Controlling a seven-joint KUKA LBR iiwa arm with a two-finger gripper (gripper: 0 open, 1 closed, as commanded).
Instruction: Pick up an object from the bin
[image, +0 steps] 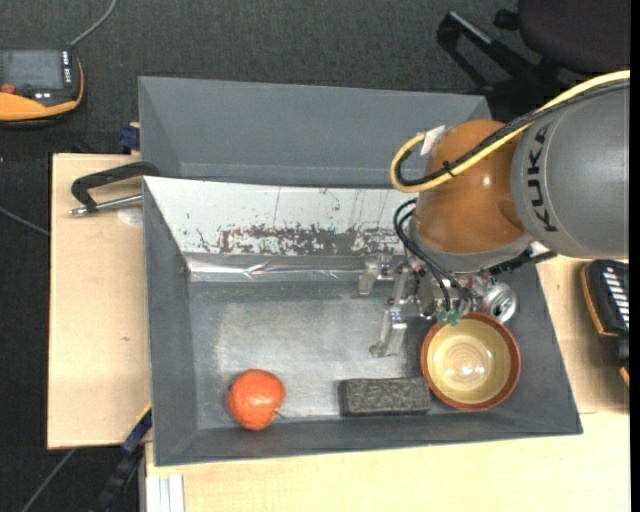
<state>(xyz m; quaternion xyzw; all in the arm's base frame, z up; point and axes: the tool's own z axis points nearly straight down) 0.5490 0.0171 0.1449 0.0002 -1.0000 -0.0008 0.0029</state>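
In the camera view, the hand (398, 322) hangs low inside the grey bin (165, 330), right of its middle, under the arm's orange cover (465, 195). I cannot tell whether it is apart or together. A dark grey rectangular block (384, 396) lies just in front of it, by the front wall. A red bowl (470, 362) with a cream inside sits just beside it on the right. An orange-red ball (256, 399) rests well apart, near the front left corner
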